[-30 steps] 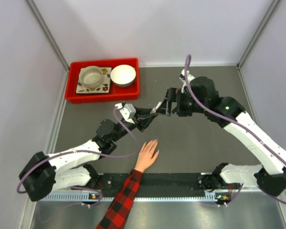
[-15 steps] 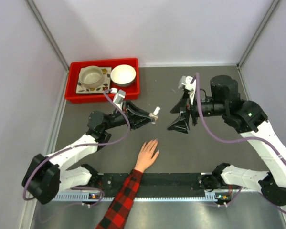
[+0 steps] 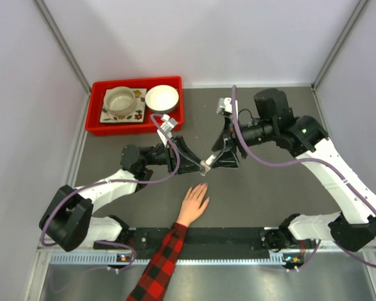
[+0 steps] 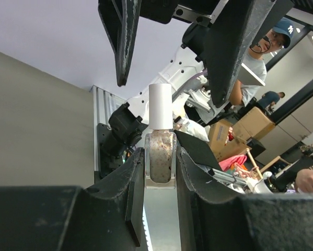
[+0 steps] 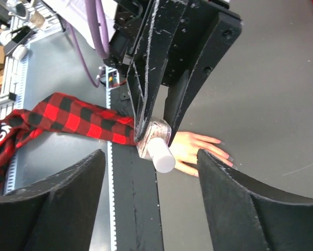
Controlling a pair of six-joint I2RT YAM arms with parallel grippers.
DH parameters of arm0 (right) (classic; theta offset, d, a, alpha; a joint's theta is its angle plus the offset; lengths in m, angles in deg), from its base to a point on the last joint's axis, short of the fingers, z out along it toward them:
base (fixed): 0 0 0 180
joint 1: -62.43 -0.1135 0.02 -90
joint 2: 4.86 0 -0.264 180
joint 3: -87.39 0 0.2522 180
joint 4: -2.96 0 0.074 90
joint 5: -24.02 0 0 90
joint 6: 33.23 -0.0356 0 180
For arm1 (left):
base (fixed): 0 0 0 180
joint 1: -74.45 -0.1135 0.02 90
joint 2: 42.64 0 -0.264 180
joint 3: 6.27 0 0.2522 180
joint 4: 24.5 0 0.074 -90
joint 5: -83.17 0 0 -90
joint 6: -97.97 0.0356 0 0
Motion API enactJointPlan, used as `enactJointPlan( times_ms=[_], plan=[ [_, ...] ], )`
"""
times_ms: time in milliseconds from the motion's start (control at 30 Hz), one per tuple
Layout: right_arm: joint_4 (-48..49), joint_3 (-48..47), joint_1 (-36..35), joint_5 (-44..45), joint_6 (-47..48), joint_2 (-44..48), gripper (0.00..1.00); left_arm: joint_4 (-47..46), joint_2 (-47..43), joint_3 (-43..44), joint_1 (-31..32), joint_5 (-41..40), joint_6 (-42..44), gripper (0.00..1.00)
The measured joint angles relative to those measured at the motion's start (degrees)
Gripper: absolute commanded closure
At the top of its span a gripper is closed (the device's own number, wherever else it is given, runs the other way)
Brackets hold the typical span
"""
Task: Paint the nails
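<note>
A light-skinned hand (image 3: 194,203) with a red-and-black plaid sleeve (image 3: 159,263) lies flat on the dark table, fingers pointing away from me. Its nails (image 5: 224,155) are tiny and pale. My left gripper (image 3: 199,164) is shut on a glass nail polish bottle (image 4: 160,162) with glittery pale polish and a white cap (image 4: 160,106), held above the table beyond the hand. My right gripper (image 3: 218,160) is open, its wide fingers (image 5: 57,204) on either side of the bottle's cap (image 5: 162,155) without touching it.
A red tray (image 3: 95,116) at the back left holds a patterned plate with a cup (image 3: 120,100) and a white bowl (image 3: 162,98). A black rail (image 3: 225,238) runs along the near edge. Grey walls close in the table.
My left gripper has carried the bottle nearer the hand. My right gripper has swung left toward it, and its open fingers now stand around the cap.
</note>
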Motion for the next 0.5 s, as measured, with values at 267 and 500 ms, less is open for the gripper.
enactJointPlan(
  times_ms=[267,500],
  plan=[
    [-0.13,0.11,-0.02,-1.27,0.46,-0.07,0.52,-1.51,1.05,1.09,0.0,1.11,-2.51,1.0],
    [-0.11,0.11,-0.02,-1.42,0.57,-1.31,0.55,-1.55,1.29,1.16,0.0,1.6,-4.17,1.0]
  ],
)
